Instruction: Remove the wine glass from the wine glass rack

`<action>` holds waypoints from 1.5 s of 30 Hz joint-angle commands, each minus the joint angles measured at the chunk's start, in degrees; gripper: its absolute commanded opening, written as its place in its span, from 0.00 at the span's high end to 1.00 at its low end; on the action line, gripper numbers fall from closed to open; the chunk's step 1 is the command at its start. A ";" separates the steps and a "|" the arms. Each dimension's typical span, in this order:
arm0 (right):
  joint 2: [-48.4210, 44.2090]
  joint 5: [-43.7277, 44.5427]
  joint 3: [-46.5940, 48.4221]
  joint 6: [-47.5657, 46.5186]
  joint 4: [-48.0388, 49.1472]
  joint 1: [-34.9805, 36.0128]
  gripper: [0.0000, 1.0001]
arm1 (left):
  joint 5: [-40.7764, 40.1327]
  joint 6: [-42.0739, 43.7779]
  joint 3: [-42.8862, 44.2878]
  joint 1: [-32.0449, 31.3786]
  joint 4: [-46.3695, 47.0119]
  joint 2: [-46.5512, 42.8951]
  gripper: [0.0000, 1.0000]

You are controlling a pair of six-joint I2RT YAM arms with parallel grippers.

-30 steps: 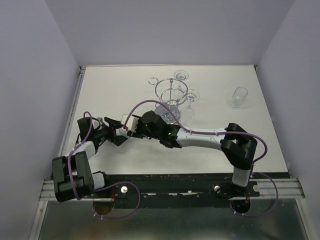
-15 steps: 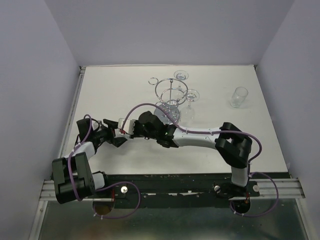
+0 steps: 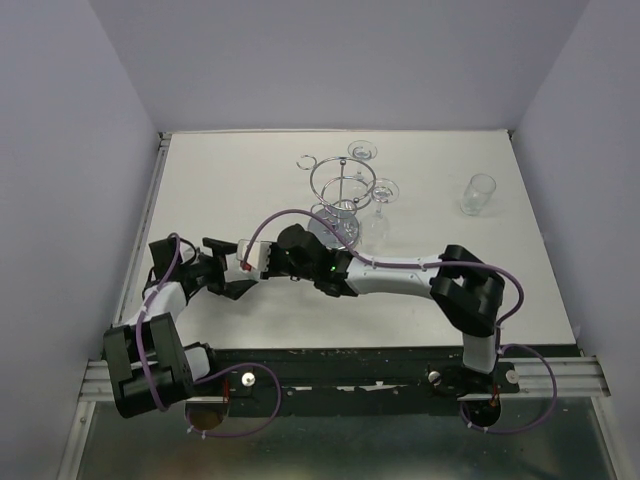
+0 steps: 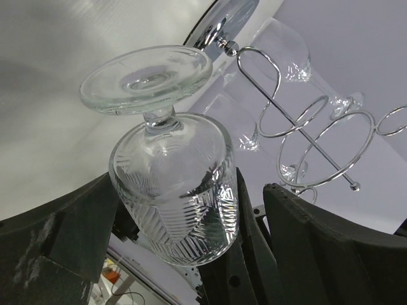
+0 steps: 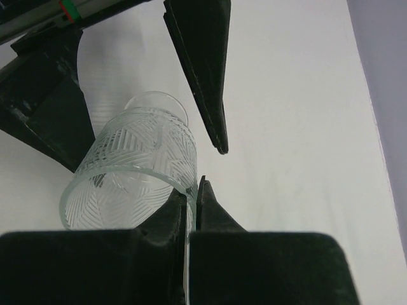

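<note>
A wine glass (image 4: 175, 190) with a cut-pattern bowl lies tilted, its round foot (image 4: 146, 79) pointing away. My right gripper (image 5: 194, 187) is shut on the rim of this wine glass (image 5: 137, 171), one finger inside the bowl and one outside. My left gripper (image 4: 191, 190) stands open around the bowl, with its fingers (image 5: 203, 70) on either side and apart from the glass. From above, both grippers meet at the table's left, left gripper (image 3: 230, 268) and right gripper (image 3: 252, 260). The chrome wine glass rack (image 3: 340, 190) stands behind them.
Two more wine glasses (image 3: 363, 152) (image 3: 383, 192) hang on the rack's loops (image 4: 305, 127). A clear tumbler (image 3: 478, 195) stands at the right of the table. A purple cable (image 3: 290, 212) arcs over the right arm near the rack's base.
The right gripper has shut on the glass rim. The left gripper has opened wider around the bowl.
</note>
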 commanded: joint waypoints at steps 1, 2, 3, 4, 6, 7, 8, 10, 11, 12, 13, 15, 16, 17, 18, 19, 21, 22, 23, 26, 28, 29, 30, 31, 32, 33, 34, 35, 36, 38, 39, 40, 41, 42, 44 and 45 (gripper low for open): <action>-4.85 -3.21 -2.71 0.09 -0.76 0.40 0.99 | -2.72 0.86 0.73 1.55 -5.53 -3.07 0.01; -6.42 -4.89 -3.85 -0.35 -1.91 0.48 0.99 | -2.81 0.86 0.47 1.73 -5.62 -3.33 0.01; -7.92 -6.82 -4.90 -0.96 -3.57 0.48 0.99 | -2.89 0.77 0.29 1.90 -6.41 -3.42 0.01; -9.76 -8.58 -5.96 -1.41 -6.28 0.40 0.99 | -2.81 0.69 0.20 2.08 -6.76 -3.34 0.01; -13.37 -11.05 -8.24 -2.63 -10.60 0.40 0.99 | -2.63 0.77 0.29 2.08 -6.33 -3.34 0.01; -15.47 -11.84 -9.73 -3.25 -12.36 0.40 0.99 | -2.54 0.77 0.29 1.99 -5.98 -3.25 0.01; -17.23 -12.81 -11.05 -4.30 -13.33 0.40 0.99 | -2.54 0.69 0.29 2.08 -5.45 -3.16 0.01; -20.74 -13.61 -13.43 -5.89 -18.42 0.48 0.99 | -2.98 0.25 0.29 2.08 -5.27 -3.07 0.01; -22.33 -13.17 -14.57 -6.15 -20.09 0.31 0.99 | -3.16 -0.10 0.20 2.25 -5.27 -2.99 0.01; -24.35 -12.56 -15.71 -6.33 -21.59 0.31 0.99 | -3.24 -0.11 0.29 2.43 -5.36 -2.98 0.01; -25.85 -11.86 -17.03 -6.51 -22.91 0.05 0.99 | -3.25 -0.11 0.37 2.60 -5.19 -3.16 0.01; -29.45 -11.59 -18.71 -6.77 -26.60 -0.13 0.99 | -3.16 0.59 0.46 2.96 -5.18 -3.34 0.01; -30.86 -11.85 -19.58 -6.68 -28.96 -0.13 0.99 | -3.24 1.03 0.38 3.31 -5.44 -3.42 0.01; -32.70 -12.20 -20.20 -6.68 -31.51 -0.22 0.99 | -3.51 1.73 0.38 3.48 -5.62 -3.60 0.01; -34.28 -12.72 -20.64 -6.68 -33.89 -0.48 0.99 | -3.77 2.52 0.38 3.66 -5.80 -3.77 0.01; -35.87 -12.99 -20.91 -6.25 -36.69 -0.66 0.99 | -4.38 3.31 0.38 3.75 -6.32 -3.95 0.01; -39.03 -15.44 -19.43 -4.58 -44.06 -1.62 0.99 | -6.75 5.86 1.60 3.75 -9.21 -3.86 0.01; -40.70 -16.59 -18.11 -4.14 -48.80 -2.06 0.99 | -7.46 6.74 2.04 3.66 -9.14 -3.60 0.01; -42.63 -17.12 -17.32 -2.92 -52.07 -2.50 0.99 | -7.81 7.45 2.31 3.75 -8.01 -2.73 0.01; -48.08 -17.12 -15.20 -0.89 -60.16 -3.29 0.99 | -8.17 12.09 3.80 3.66 -4.84 1.83 0.01; -51.34 -17.30 -13.71 0.43 -64.21 -4.08 0.99 | -8.87 17.27 6.25 3.66 -5.97 4.39 0.01; -51.87 -18.00 -12.22 1.04 -66.76 -4.96 0.99 | -9.91 19.21 7.48 3.57 -7.63 5.01 0.01; -52.05 -19.31 -10.56 1.75 -68.96 -6.01 0.99 | -11.06 21.49 8.80 3.22 -9.47 5.62 0.01; -51.97 -20.10 -9.32 2.62 -71.33 -7.06 0.99 | -11.85 23.86 9.77 2.96 -11.14 6.32 0.01; -52.05 -20.46 -8.09 3.24 -73.27 -8.03 0.99 | -12.90 25.63 10.82 2.52 -12.64 7.03 0.01; -52.14 -20.72 -7.38 3.86 -74.68 -9.26 0.99 | -13.70 27.04 11.44 2.34 -13.70 7.64 0.01; -52.32 -20.73 -6.85 4.04 -76.26 -10.49 0.99 | -14.66 27.92 12.06 2.34 -14.49 8.00 0.01; -52.84 -20.47 -6.76 4.47 -77.06 -11.98 0.99 | -15.28 28.45 12.59 2.26 -15.28 8.35 0.01; -53.63 -20.29 -6.93 4.91 -77.59 -13.74 0.99 | -16.07 28.89 12.94 2.34 -15.90 8.61 0.01; -55.38 -19.50 -8.07 5.97 -77.68 -16.99 0.99 | -16.34 30.82 14.60 2.34 -16.43 9.23 0.01; -55.92 -18.54 -8.77 7.19 -77.33 -18.40 0.99 | -17.04 32.22 15.66 2.26 -17.22 9.49 0.01; -56.36 -17.66 -9.04 9.12 -77.15 -20.15 0.99 | -18.26 33.89 17.41 2.25 -18.36 9.76 0.01; -56.62 -17.91 -9.13 10.53 -77.06 -22.52 0.99 | -19.14 35.74 18.82 2.34 -19.24 10.11 0.01; -56.88 -18.61 -9.22 11.67 -76.98 -24.63 0.99 | -20.20 37.84 20.57 2.26 -19.94 10.55 0.01; -57.15 -19.49 -8.87 15.27 -76.80 -29.29 0.99 | -21.61 41.19 23.65 2.25 -21.35 11.95 0.01; -57.41 -19.76 -8.70 16.51 -76.71 -32.09 0.99 | -21.96 42.94 25.41 2.25 -22.05 12.83 0.01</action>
